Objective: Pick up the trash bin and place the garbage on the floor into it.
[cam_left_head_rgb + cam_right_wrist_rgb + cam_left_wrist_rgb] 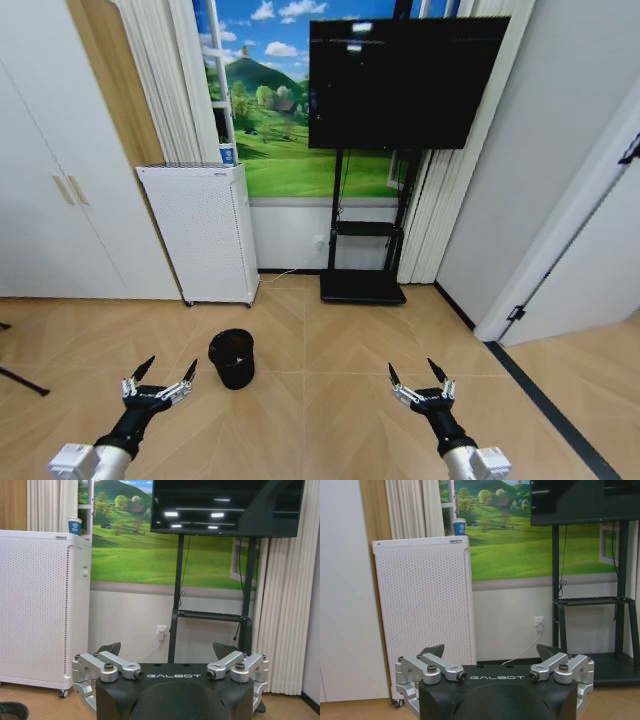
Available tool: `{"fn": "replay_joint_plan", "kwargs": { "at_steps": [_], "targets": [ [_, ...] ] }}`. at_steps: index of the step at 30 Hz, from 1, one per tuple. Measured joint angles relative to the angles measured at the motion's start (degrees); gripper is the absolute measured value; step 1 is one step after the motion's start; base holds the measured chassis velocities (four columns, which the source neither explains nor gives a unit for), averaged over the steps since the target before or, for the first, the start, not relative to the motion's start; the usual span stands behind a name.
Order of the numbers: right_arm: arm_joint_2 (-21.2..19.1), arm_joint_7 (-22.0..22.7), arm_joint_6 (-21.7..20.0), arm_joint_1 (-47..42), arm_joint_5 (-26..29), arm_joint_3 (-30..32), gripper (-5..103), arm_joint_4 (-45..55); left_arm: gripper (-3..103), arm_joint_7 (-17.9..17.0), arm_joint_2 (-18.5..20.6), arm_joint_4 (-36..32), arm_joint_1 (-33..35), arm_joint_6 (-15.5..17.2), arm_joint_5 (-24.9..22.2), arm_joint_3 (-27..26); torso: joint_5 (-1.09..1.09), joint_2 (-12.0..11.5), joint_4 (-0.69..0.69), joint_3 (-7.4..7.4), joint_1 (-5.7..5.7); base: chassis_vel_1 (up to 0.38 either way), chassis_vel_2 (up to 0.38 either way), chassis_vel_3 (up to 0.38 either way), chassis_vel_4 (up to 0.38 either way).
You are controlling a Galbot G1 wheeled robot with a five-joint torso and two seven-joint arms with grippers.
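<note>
Landscape mural [300, 130] behind dark TV [400, 80]

head: high, looking down-forward | wrists: low, forward, sharing white appliance [425, 615]

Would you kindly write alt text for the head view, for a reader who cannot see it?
A small black trash bin stands upright on the chevron wood floor, with the open left claw near it and the open right claw further off. Behind stand a white perforated appliance and a TV on its stand.
</note>
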Motion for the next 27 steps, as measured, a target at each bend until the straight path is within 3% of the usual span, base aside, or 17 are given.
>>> {"fn": "replay_joint_plan", "kwargs": {
  "at_steps": [1,7,27],
  "targets": [
    [0.00,0.00,0.00,0.01,0.00,0.00,100,0.00,100,0.00,0.00,0.00,0.01,0.00,0.00,-0.01,0.06,0.00,0.08,0.01,0.00,0.096,0.021,-0.008,-0.069],
    [-0.02,0.00,0.00,0.01,0.00,0.03,100,-0.01,100,0.04,-0.02,0.00,0.00,0.00,0.00,0.04,0.07,-0.01,0.01,0.02,0.00,-0.045,-0.026,0.049,0.031],
    [-0.01,0.01,0.00,0.01,0.00,0.02,100,-0.01,100,0.04,-0.02,0.00,0.00,0.00,0.00,0.01,0.02,-0.01,0.04,0.01,0.00,0.035,0.022,-0.036,-0.025]
  ]
}}
